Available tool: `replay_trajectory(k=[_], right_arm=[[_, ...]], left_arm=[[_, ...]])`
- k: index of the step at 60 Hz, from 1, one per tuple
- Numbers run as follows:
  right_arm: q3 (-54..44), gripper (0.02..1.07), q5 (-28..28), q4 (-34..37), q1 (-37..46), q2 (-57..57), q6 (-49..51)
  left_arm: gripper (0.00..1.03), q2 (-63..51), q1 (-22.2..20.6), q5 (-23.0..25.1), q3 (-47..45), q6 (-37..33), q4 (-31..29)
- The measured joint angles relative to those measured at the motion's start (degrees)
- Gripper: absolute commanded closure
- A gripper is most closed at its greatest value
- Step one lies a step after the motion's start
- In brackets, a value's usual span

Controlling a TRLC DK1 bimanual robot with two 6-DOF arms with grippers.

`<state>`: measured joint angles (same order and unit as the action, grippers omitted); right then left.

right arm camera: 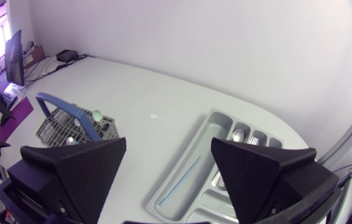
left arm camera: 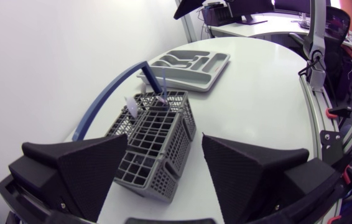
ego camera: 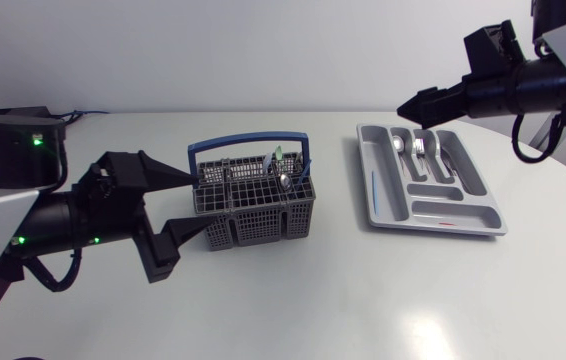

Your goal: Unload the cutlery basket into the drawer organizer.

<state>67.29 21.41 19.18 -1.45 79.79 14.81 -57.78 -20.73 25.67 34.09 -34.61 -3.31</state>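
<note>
Left gripper (left arm camera: 165,137) is spread short of the basket (ego camera: 263,210), empty; right gripper (right arm camera: 168,142) is spread, empty. The spoon (ego camera: 283,181) is judged light, stiff and slippery, best pinched at its protruding end.

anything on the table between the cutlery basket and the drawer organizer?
No: bare table between cutlery basket and drawer organizer, clearest in the head view; right wrist view adds only a tiny mark.
</note>
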Motion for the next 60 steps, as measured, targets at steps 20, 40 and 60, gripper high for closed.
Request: replay_trajectory(k=[20,40,60], right_arm=[[-14.7,0.07,0.2,-4.1,-4.1,-5.5,1.5],[-18.2,0.07,-0.2,-4.7,-5.9,-13.1,1.5],[-22.0,0.09,-0.2,-5.0,-6.1,-14.4,1.5]], left_arm=[[0.12,-18.1,-6.0,-1.5,18.5,12.0,-8.9],[0.22,-34.3,-11.9,-11.8,30.7,27.7,-13.8],[0.27,-38.3,-12.9,-18.8,32.2,37.0,-8.9]])
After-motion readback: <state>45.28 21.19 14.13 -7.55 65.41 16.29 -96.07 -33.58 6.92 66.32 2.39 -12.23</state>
